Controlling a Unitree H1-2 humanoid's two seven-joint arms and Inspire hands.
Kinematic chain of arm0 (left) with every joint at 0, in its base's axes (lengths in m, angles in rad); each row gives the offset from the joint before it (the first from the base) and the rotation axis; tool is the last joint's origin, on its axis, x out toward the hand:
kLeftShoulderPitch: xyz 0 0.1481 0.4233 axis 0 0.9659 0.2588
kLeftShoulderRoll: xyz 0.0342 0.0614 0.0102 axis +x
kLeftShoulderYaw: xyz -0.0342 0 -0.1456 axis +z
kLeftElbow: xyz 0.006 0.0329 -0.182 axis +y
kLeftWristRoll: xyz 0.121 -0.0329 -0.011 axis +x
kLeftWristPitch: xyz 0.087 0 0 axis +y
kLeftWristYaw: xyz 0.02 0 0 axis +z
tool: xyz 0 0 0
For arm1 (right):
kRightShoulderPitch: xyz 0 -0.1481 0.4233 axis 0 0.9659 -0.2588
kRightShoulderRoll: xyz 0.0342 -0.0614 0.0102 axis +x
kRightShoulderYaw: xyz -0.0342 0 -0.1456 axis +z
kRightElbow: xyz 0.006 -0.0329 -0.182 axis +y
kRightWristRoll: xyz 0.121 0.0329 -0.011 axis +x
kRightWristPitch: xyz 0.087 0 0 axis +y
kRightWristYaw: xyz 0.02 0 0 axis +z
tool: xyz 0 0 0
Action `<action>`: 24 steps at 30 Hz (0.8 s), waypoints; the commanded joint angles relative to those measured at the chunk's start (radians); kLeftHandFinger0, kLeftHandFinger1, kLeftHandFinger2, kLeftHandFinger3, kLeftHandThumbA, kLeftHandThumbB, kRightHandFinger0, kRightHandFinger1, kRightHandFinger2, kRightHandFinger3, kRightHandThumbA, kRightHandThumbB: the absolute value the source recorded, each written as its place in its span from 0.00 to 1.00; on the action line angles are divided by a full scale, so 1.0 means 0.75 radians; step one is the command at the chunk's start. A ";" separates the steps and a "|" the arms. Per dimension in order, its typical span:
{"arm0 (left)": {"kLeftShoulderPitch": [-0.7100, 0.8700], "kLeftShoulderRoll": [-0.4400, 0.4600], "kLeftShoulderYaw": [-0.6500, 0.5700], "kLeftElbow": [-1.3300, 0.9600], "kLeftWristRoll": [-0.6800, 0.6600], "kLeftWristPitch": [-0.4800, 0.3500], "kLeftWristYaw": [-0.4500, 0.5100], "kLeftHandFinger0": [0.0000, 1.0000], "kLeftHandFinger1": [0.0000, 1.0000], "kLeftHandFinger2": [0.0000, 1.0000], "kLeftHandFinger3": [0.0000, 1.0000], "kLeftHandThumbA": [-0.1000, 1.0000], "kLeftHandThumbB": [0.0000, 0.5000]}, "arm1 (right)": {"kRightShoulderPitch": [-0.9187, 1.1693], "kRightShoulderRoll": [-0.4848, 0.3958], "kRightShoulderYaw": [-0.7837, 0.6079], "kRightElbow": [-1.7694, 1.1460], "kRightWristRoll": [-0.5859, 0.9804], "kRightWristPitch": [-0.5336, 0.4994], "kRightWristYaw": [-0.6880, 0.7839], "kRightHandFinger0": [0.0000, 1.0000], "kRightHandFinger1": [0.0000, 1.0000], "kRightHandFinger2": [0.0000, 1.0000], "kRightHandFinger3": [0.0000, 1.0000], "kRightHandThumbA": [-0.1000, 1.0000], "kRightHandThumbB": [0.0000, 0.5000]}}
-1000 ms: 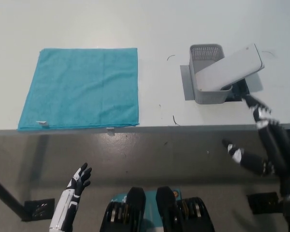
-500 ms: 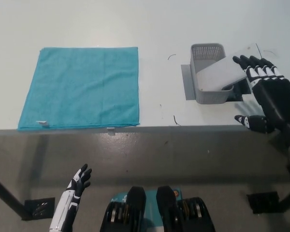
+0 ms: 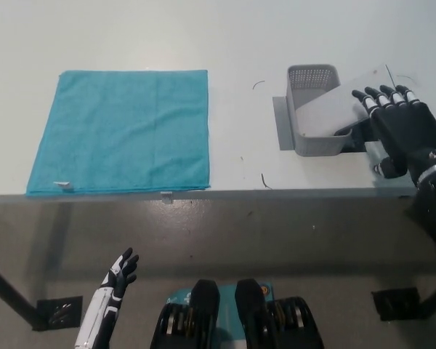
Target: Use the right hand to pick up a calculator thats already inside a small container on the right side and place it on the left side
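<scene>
A pale grey calculator [image 3: 328,110] leans tilted in a small grey mesh container [image 3: 314,110] at the right of the white table, its upper end sticking out to the right. My black right hand [image 3: 400,125] lies over that upper end with its fingers spread; whether it touches the calculator is unclear. A teal cloth [image 3: 122,131] lies flat on the left side. My white left hand [image 3: 116,280] rests low at the lower left, below the table edge, fingers apart.
The container stands on a grey base plate [image 3: 283,123]. The table's front edge [image 3: 203,193] runs across the middle of the view, with grey floor below it. Small pen marks dot the table near the container.
My right hand has moved down and across to the calculator's upper end, and now covers it. The left hand has stayed in place.
</scene>
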 commanded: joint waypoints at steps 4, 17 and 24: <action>0.009 0.002 -0.006 -0.040 -0.001 -0.053 -0.003 1.00 1.00 1.00 1.00 1.00 0.00 | -0.127 -0.059 0.041 0.072 -0.101 0.017 -0.042 1.00 1.00 1.00 1.00 1.00 0.99; 0.012 0.008 -0.005 -0.040 -0.004 -0.056 -0.003 1.00 1.00 1.00 1.00 1.00 0.00 | -0.198 -0.042 0.086 0.130 -0.113 0.002 -0.047 1.00 1.00 1.00 1.00 1.00 1.00; 0.014 0.011 -0.004 -0.042 -0.005 -0.057 -0.004 1.00 1.00 1.00 1.00 1.00 0.00 | -0.239 -0.023 0.115 0.164 -0.117 0.013 -0.041 1.00 1.00 1.00 1.00 1.00 0.99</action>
